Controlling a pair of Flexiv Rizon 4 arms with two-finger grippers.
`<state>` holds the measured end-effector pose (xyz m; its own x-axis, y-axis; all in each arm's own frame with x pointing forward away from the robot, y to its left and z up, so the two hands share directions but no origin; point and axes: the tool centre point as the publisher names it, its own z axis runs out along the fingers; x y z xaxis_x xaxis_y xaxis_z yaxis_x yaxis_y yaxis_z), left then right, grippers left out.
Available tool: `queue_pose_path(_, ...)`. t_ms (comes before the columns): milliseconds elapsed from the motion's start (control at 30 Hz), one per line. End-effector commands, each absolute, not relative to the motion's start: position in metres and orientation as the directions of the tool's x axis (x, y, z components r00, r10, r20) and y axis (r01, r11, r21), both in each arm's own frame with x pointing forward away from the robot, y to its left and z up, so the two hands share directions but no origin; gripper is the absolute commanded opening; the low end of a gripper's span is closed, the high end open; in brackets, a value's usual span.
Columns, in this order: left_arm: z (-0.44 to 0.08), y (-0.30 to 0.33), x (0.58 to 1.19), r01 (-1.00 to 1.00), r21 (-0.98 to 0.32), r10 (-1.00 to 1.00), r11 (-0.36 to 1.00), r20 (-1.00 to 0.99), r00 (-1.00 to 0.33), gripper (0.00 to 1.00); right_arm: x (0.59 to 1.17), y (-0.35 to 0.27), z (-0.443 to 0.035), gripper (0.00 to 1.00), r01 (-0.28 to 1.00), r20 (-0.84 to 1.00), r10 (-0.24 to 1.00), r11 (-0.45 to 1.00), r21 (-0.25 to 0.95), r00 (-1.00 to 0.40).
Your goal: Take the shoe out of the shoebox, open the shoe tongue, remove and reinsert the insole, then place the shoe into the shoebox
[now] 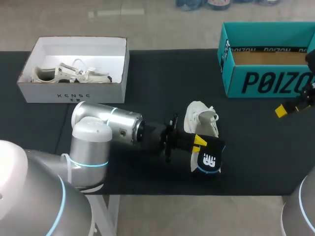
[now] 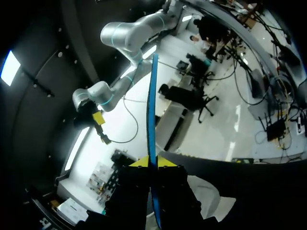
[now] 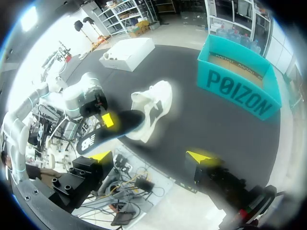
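A white shoe (image 1: 201, 117) lies on the black table mat, toe pointing away from me. My left gripper (image 1: 197, 142) hovers over it, shut on a dark insole (image 1: 209, 158) with a white logo. In the left wrist view the insole (image 2: 152, 105) stands edge-on as a thin blue strip, clamped between the yellow tips of the left gripper (image 2: 152, 163), with the shoe (image 2: 208, 196) beneath. My right gripper (image 1: 294, 105) hangs open at the far right, below the teal shoebox (image 1: 266, 61). From the right wrist view the shoe (image 3: 154, 106), the insole (image 3: 109, 133) and the open right gripper (image 3: 149, 156) all show.
A white box (image 1: 74, 91) holding another white shoe (image 1: 69, 73) stands at the back left. The teal shoebox (image 3: 240, 81) is open, with only its brown floor showing. Bare black mat lies between shoe and teal box.
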<state>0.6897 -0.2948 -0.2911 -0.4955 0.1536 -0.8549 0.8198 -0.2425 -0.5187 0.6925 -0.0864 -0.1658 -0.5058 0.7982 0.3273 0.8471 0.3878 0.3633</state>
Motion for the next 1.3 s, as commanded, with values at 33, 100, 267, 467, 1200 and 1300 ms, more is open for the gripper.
queue_pose_path(33, -0.283, -0.278, 0.680, 0.841, -0.507, 0.140, -0.187, -0.862, -0.488, 0.00, 0.693, -0.086, -0.166, 1.00, 0.848, 0.327, 0.799, 0.387, 0.362, -0.505)
queue_pose_path(100, -0.287, -0.276, 0.682, 0.848, -0.498, 0.142, -0.181, -0.866, -0.479, 0.00, 0.693, -0.086, -0.166, 1.00, 0.848, 0.327, 0.799, 0.387, 0.362, -0.505)
queue_pose_path(267, -0.301, -0.285, 0.691, 0.854, -0.486, 0.131, -0.187, -0.873, -0.469, 0.00, 0.693, -0.086, -0.166, 1.00, 0.848, 0.327, 0.799, 0.387, 0.362, -0.505)
queue_pose_path(467, -0.307, -0.300, 0.703, 0.855, -0.476, 0.103, -0.206, -0.880, -0.464, 0.00, 0.693, -0.086, -0.166, 1.00, 0.848, 0.327, 0.799, 0.387, 0.362, -0.505)
queue_pose_path(1200, -0.329, -0.283, 0.735, 0.855, -0.516, 0.157, -0.053, -0.850, -0.503, 0.00, 0.693, -0.086, -0.166, 1.00, 0.848, 0.327, 0.799, 0.387, 0.362, -0.505)
queue_pose_path(1300, -0.335, -0.287, 0.738, 0.849, -0.526, 0.163, -0.037, -0.842, -0.515, 0.00, 0.693, -0.086, -0.166, 1.00, 0.848, 0.327, 0.799, 0.387, 0.362, -0.505)
